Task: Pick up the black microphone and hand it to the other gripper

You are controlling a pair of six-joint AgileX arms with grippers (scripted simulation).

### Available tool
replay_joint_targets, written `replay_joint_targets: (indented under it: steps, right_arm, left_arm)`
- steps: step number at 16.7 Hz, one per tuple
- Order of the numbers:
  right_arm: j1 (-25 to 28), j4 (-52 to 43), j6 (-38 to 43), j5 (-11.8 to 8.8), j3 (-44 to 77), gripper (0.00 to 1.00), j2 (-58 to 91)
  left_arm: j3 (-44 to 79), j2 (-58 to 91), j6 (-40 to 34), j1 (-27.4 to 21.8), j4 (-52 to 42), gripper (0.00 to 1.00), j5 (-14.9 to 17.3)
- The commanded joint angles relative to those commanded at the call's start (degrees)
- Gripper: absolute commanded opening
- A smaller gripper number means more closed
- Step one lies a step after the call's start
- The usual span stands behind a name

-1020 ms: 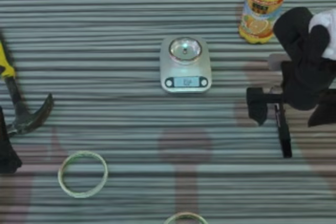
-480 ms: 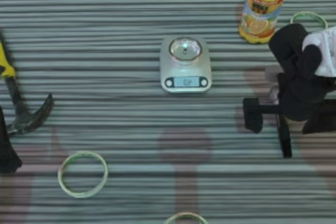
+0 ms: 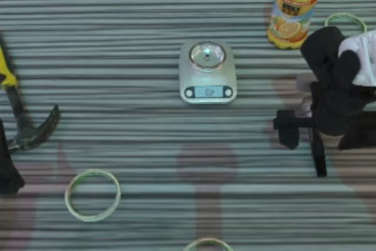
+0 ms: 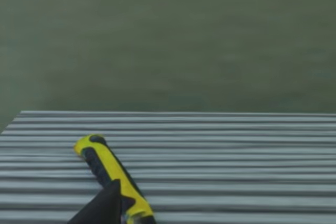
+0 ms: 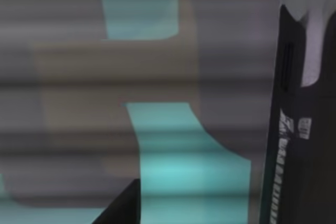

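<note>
Striped grey tabletop point(image 3: 117, 74) under a dim green backdrop. Right side of table: black microphone point(image 3: 318, 151) lies flat, handle pointing toward the near edge; its grey head is mostly hidden beneath the arm.

Right gripper point(image 3: 317, 129) sits directly over the upper part of the handle, low to the table. One finger point(image 3: 288, 129) stands just beside the handle on the scale's side, the other on the far side, so the jaws are spread wide and straddle the stick. No contact visible; nothing held. Right wrist view shows the handle point(image 5: 289, 129) close alongside.

Left gripper point(image 3: 7, 171) parked at the left edge near the hammer point(image 3: 23, 119); its finger state cannot be told.

Handling judgement: the microphone looks light and rigid, with a smooth, narrow handle that may roll or slip if pinched off-centre. Head end is likely heavier. Best hold is on the handle nearer the head, leaving the tail free for the receiving gripper.

Also present: scale point(image 3: 207, 72), juice bottle point(image 3: 294, 4), tape rings point(image 3: 92, 195).
</note>
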Motion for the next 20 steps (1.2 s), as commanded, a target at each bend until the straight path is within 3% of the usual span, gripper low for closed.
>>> replay_joint_targets:
  steps: [5,6,13,14,15,20]
  right_arm:
    - [0.0,0.0,0.0,0.0,0.0,0.02,0.0]
    - [0.0,0.0,0.0,0.0,0.0,0.0,0.0]
    - [0.0,0.0,0.0,0.0,0.0,0.0,0.0]
    - [-0.1,-2.02,-1.01,1.91,1.19,0.0,-3.53]
    - [-0.1,-1.94,-1.03,1.88,1.18,0.0,-3.55]
    - [0.01,6.94,-3.25,-1.5,-0.47,0.0,-5.45]
  left_arm:
    - [0.0,0.0,0.0,0.0,0.0,1.0,0.0]
    - [0.0,0.0,0.0,0.0,0.0,1.0,0.0]
    - [0.0,0.0,0.0,0.0,0.0,1.0,0.0]
    - [0.0,0.0,0.0,0.0,0.0,1.0,0.0]
    - [0.0,0.0,0.0,0.0,0.0,1.0,0.0]
    - [0.0,0.0,0.0,0.0,0.0,1.0,0.0]
